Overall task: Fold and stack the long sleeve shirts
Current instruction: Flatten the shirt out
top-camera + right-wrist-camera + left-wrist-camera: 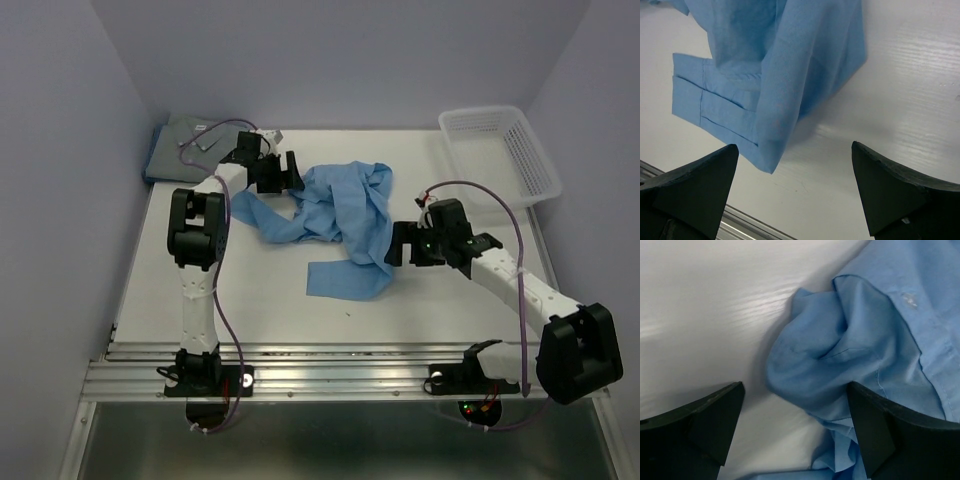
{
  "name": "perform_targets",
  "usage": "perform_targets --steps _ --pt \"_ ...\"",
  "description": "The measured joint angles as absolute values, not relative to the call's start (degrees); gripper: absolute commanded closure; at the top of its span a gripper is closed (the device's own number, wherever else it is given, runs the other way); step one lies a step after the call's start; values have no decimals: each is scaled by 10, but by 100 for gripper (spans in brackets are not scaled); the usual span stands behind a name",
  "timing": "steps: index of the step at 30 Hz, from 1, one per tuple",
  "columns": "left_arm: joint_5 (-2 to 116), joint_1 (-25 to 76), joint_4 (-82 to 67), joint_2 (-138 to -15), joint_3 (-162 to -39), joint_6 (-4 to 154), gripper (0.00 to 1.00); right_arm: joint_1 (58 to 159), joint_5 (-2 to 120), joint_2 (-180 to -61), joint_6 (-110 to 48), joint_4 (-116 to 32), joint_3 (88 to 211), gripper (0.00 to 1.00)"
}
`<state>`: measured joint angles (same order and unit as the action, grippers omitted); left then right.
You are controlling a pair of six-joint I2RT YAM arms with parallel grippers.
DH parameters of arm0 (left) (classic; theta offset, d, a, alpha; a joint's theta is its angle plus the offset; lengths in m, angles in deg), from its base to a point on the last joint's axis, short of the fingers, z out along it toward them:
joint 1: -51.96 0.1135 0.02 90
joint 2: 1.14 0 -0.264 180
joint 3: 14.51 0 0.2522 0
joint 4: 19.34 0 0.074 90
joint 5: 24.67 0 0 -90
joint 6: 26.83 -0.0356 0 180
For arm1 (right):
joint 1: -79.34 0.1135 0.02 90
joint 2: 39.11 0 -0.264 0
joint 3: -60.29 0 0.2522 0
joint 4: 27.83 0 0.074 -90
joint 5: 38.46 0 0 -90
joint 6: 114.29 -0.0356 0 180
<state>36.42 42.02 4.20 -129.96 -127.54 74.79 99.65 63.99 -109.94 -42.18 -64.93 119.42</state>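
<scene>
While both arms reached out over the white bench, the light sky-blue shirt lay crumpled at its middle, one sleeve trailing toward the near edge. The left hand stood spread wide at the shirt's far-left edge, with a bunched fold of cloth below its gap, gripping nothing. The right hand, equally spread and empty, sat just beside the shirt's right side. The grey-blue shirt lay folded flat in the far-left corner, and a white mesh basket stood at the far right.
</scene>
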Motion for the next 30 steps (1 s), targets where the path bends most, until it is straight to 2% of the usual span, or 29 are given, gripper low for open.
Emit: perform_targets --steps 9,11,12,13,16,17,18,20,21,22,23,27,30 --pt "246 434 19 -1324 -1277 693 1 1024 640 -1129 -433 -635 1170 0" --pt "221 434 5 -1331 -1278 692 7 1028 629 -1147 -434 -634 1170 0" --pt "211 434 -1 -1333 -1278 690 15 1030 615 -1160 -434 -632 1170 0" --pt "203 433 -5 -1334 -1276 690 45 1030 606 -1170 -436 -629 1170 0" --pt "187 430 -17 -1334 -1261 688 100 1030 582 -1191 -440 -616 1170 0" --pt "185 428 -19 -1334 -1256 691 100 1030 579 -1194 -441 -612 1170 1" --pt "182 426 -22 -1334 -1252 693 100 1030 575 -1198 -443 -602 1170 7" --pt "180 422 -32 -1334 -1249 706 100 1030 574 -1209 -443 -581 1172 58" --pt "183 422 -37 -1334 -1249 715 100 1030 574 -1215 -441 -573 1174 78" --pt "184 421 -40 -1334 -1249 721 100 1030 572 -1224 -442 -568 1179 92" --pt "189 420 -43 -1332 -1249 728 100 1030 566 -1241 -443 -555 1188 99" --pt "241 417 -24 -1309 -1260 744 100 1031 485 -1268 -448 -567 1234 99" --pt "312 416 21 -1280 -1326 748 100 1028 392 -1274 -423 -592 1315 99"
